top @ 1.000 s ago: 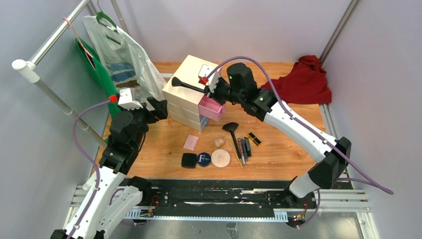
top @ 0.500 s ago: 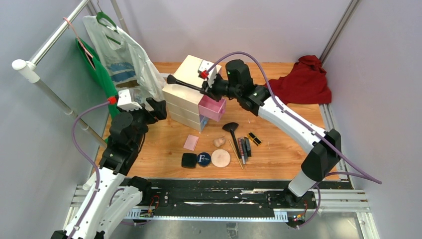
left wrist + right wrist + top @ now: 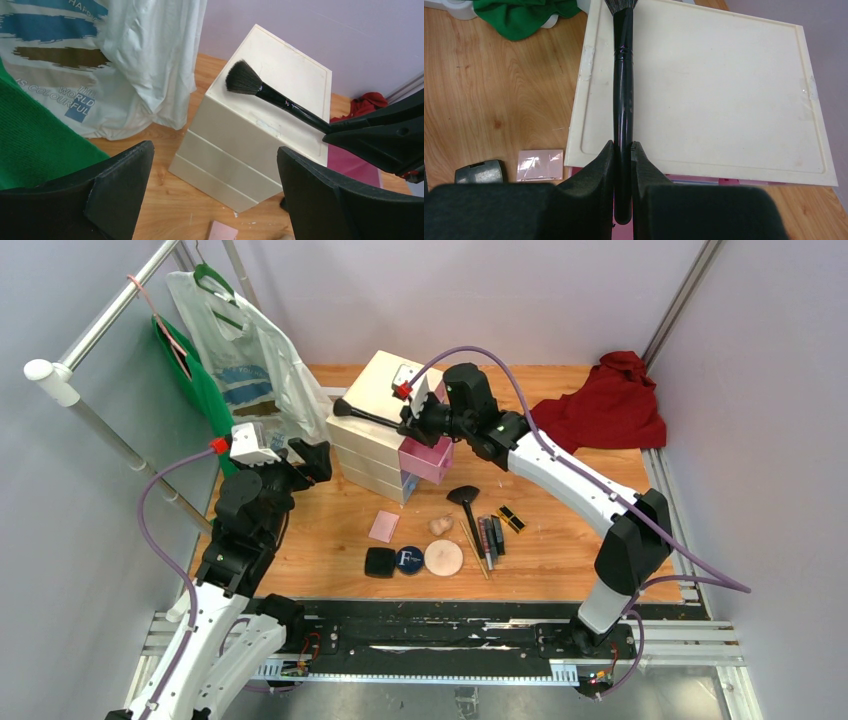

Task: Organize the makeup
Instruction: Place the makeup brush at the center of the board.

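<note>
My right gripper (image 3: 408, 424) is shut on a long black brush (image 3: 368, 414) and holds it level over the top of the cream chest (image 3: 372, 385). The bristles point left. In the right wrist view the brush handle (image 3: 622, 90) is pinched between the fingers (image 3: 599, 170). The chest's pink drawer (image 3: 428, 458) stands open. My left gripper (image 3: 312, 456) is open and empty left of the chest. On the table lie a pink square (image 3: 384, 526), black square compact (image 3: 379, 562), navy compact (image 3: 408, 560), beige puff (image 3: 443, 557), sponge (image 3: 439, 526), a second brush (image 3: 465, 502), pencils (image 3: 487, 538) and lipstick (image 3: 511, 518).
A red cloth (image 3: 610, 405) lies at the back right. A white plastic bag (image 3: 245, 350) and a green cloth (image 3: 190, 380) hang from a rail (image 3: 110, 430) on the left, close to the left gripper.
My right gripper has carried the brush to the left, further over the chest's top. The left arm has shifted slightly and stays open.
</note>
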`<state>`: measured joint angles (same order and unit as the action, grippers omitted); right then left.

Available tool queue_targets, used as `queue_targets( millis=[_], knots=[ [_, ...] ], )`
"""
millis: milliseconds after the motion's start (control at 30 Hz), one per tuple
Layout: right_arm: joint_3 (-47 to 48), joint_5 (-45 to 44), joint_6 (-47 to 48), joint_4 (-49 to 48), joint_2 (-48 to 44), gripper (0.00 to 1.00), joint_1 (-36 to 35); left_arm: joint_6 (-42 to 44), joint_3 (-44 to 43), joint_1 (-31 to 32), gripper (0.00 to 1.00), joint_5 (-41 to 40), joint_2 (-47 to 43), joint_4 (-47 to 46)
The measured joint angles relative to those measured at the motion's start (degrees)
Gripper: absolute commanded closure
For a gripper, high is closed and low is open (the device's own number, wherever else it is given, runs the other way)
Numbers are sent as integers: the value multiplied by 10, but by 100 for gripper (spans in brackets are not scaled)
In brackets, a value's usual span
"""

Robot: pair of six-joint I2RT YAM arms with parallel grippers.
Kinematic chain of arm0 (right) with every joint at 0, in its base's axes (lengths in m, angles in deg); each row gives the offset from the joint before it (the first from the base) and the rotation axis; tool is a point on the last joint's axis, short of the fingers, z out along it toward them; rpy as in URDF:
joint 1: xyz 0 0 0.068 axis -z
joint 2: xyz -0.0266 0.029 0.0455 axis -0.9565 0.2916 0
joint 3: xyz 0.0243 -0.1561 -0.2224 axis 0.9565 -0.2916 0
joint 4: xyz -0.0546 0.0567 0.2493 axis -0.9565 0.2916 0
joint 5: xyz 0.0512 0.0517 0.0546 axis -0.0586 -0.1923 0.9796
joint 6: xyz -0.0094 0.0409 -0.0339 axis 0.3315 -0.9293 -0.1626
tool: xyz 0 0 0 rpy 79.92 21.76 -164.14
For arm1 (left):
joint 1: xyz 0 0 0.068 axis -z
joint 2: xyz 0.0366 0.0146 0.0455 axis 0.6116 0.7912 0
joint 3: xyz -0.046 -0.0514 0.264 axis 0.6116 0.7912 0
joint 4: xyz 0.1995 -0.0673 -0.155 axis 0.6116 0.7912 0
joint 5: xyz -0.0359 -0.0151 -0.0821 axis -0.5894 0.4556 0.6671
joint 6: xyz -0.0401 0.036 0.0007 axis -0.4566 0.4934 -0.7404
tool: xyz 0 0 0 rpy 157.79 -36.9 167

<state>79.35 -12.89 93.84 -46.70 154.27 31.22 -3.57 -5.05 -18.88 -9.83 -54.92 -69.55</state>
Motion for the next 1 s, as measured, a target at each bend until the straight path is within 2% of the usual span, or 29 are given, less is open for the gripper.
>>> queue_targets(
  millis=[633, 800, 1000],
  knots=[
    [2, -8, -4, -4, 6, 100, 0, 0, 0, 0, 2, -1, 0, 0],
    [-8, -62, -13, -9, -17, 100, 0, 0, 0, 0, 2, -1, 5, 0],
    [-65, -140, -20, -22, -104, 100, 3, -3, 0, 0, 2, 3, 19, -1]
  ],
)
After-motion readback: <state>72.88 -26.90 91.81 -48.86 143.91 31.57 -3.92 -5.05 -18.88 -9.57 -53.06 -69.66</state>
